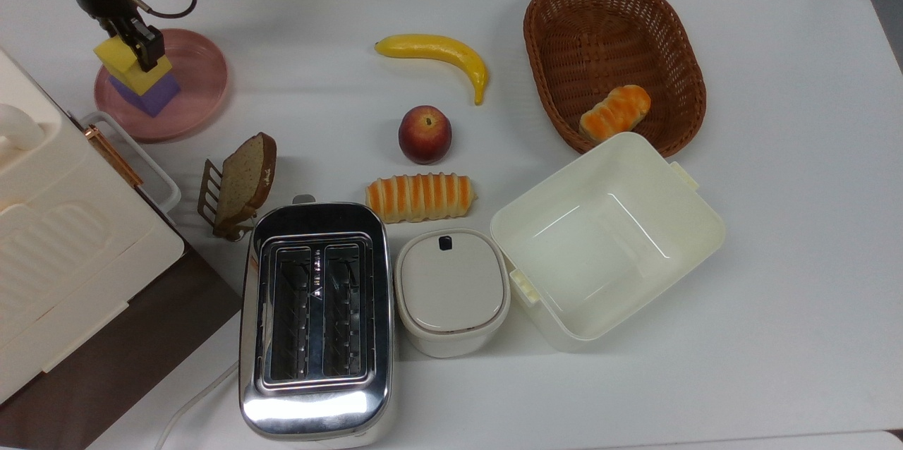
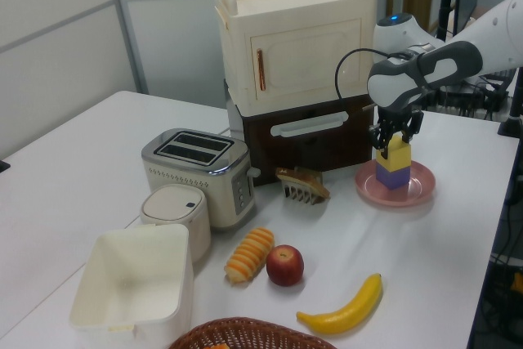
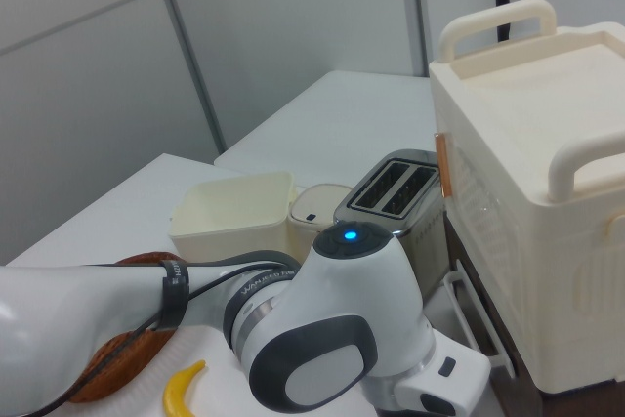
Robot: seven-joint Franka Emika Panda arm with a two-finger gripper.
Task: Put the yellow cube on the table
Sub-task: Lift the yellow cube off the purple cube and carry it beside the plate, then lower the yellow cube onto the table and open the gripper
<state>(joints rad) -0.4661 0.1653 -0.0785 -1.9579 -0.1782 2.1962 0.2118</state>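
The yellow cube (image 1: 113, 56) (image 2: 397, 154) rests on a purple cube (image 1: 152, 94) (image 2: 394, 176) on the round pink plate (image 1: 199, 83) (image 2: 422, 190), at the top view's far left. My gripper (image 1: 131, 48) (image 2: 395, 138) reaches down from above with its black fingers on either side of the yellow cube, shut on it. One finger (image 1: 146, 48) covers part of the cube's top. The white table (image 1: 776, 168) (image 2: 441, 259) spreads around the plate.
A cream cabinet (image 1: 49, 224) (image 2: 298, 38) stands right beside the plate. A bread slice in a rack (image 1: 243, 182), a toaster (image 1: 315, 316), a banana (image 1: 437, 51), a peach (image 1: 425, 134), a striped bun (image 1: 420, 197), a lidded pot (image 1: 451, 291), an open cream box (image 1: 607, 238) and a basket (image 1: 614, 55) lie further along.
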